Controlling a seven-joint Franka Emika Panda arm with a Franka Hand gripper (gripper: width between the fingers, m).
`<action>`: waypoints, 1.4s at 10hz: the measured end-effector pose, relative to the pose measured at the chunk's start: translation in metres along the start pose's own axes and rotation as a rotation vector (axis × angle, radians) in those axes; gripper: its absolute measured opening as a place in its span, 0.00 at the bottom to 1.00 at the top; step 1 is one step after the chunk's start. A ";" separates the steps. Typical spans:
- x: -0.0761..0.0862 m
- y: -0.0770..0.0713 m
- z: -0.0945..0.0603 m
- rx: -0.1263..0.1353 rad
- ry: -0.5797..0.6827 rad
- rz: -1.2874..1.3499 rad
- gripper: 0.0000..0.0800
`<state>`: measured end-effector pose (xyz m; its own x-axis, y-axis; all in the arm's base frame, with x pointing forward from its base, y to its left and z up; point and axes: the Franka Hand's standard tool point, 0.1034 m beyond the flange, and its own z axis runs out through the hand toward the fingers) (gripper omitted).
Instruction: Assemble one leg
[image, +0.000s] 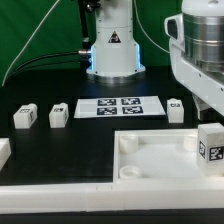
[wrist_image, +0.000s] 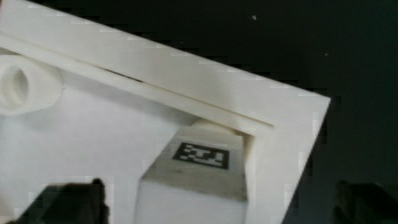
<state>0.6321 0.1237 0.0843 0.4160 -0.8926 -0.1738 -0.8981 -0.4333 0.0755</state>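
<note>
A white square-section leg (image: 210, 145) with a black-and-white tag stands upright at the corner of the large white panel (image: 150, 152) on the exterior view's right. My gripper (image: 208, 112) hangs just above it. In the wrist view the leg (wrist_image: 199, 165) lies between my two dark fingertips (wrist_image: 71, 205), with a gap showing on each side. The gripper (wrist_image: 217, 208) is open and straddles the leg without touching it. The panel (wrist_image: 107, 130) fills part of the wrist view, with a round corner hole (wrist_image: 22, 85).
Three more white legs lie on the black table: two on the exterior view's left (image: 25, 117) (image: 57, 115) and one on the right (image: 176, 108). The marker board (image: 120, 106) lies in front of the robot base (image: 112, 50). A white part (image: 3, 152) shows at the left edge.
</note>
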 end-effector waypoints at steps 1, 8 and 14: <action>0.001 0.001 0.001 -0.011 0.003 -0.166 0.81; 0.008 0.005 0.001 -0.033 0.004 -1.023 0.81; 0.008 0.005 0.001 -0.032 0.002 -1.118 0.49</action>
<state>0.6308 0.1146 0.0827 0.9874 0.0009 -0.1585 -0.0146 -0.9952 -0.0967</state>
